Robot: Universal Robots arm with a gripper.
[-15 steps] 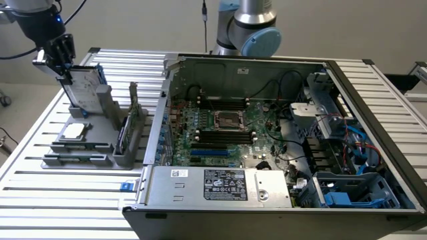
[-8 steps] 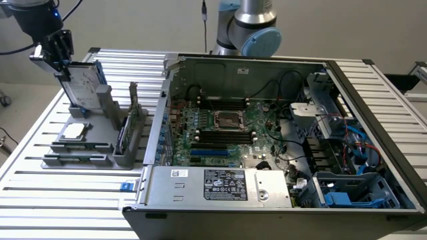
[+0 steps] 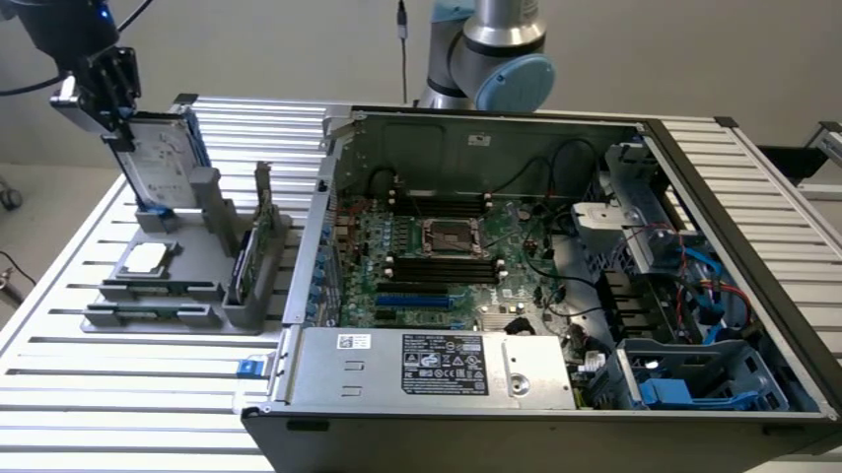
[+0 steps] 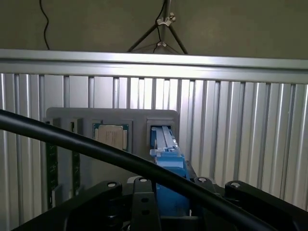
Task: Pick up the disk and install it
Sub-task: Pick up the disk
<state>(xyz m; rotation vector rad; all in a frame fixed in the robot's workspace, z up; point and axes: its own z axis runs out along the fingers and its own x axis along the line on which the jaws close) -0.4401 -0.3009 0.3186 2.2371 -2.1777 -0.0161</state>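
Nearest, the open computer case [image 3: 526, 422] sits on the slatted surface [image 3: 79, 414], at the exterior view's right. Beside it, to the exterior view's left, a grey holder [image 3: 172, 320] carries a processor chip [image 3: 144, 258] and a memory stick [image 3: 244, 261]. At the holder's far end the disk [image 3: 165, 163] stands upright, slightly tilted, with the tool [image 3: 118, 123] clamped on its upper edge.

An open computer case [image 3: 487, 138] lies on our ribbed table [image 3: 79, 394].
Inside we see a motherboard [image 3: 435, 266] and a power supply [image 3: 435, 360]; just beside the case, on the exterior view's left, a grey holder [image 3: 172, 320] carries a chip [image 3: 145, 258] and an upright memory stick [image 3: 244, 261].
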